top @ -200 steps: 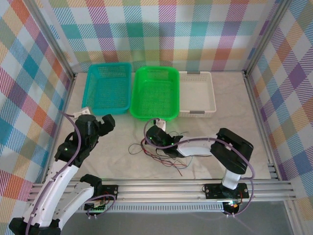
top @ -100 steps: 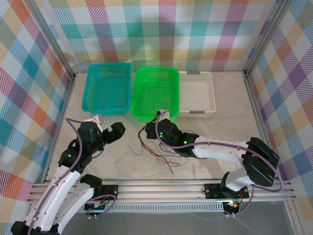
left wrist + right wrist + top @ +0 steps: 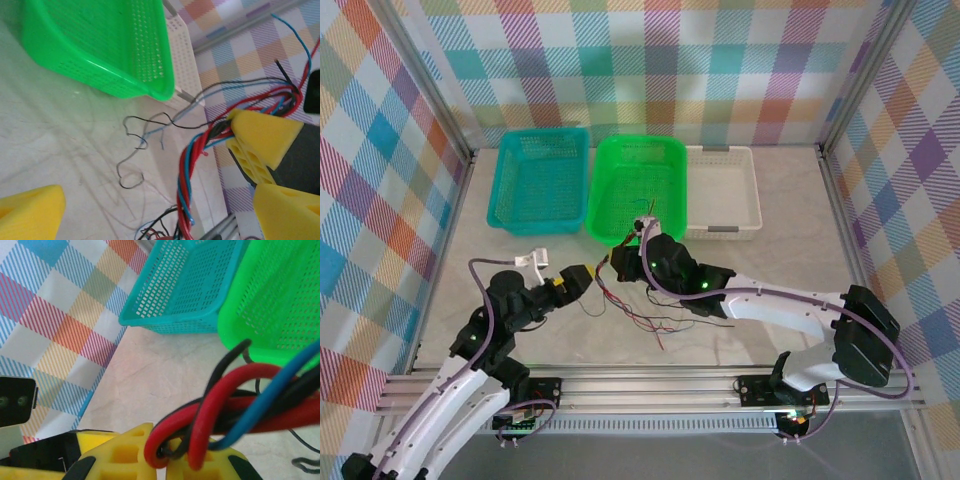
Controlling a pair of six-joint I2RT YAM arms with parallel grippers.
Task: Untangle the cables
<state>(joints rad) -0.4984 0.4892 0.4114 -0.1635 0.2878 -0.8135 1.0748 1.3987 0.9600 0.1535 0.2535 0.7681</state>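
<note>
Clamping the cables [image 3: 206, 414] in my right gripper [image 3: 163, 458], jaws closed on them, I hold the red, blue and black strands running sideways out of the fingertips. Loose ends trail below, beside my wide-open left gripper [image 3: 571, 281].

We see thin cables [image 3: 186, 172] in smooth, slightly shiny plastic sheathing, red, blue and black. The right gripper [image 3: 162, 460] ends in matt yellow plastic, moulded with open cells. The green basket [image 3: 100, 45] is glossy plastic with perforated walls. The teal basket [image 3: 185, 295] is the same lattice plastic, and the white basket [image 3: 722, 190] looks duller. We read the desk [image 3: 60, 130] as a smooth, pale, marble-patterned sheet with a soft sheen. The walls [image 3: 650, 60] look like matt checked cloth. The frame rail [image 3: 650, 385] is bare brushed metal, and the right arm [image 3: 790, 305] wears a smooth white plastic shell.
</note>
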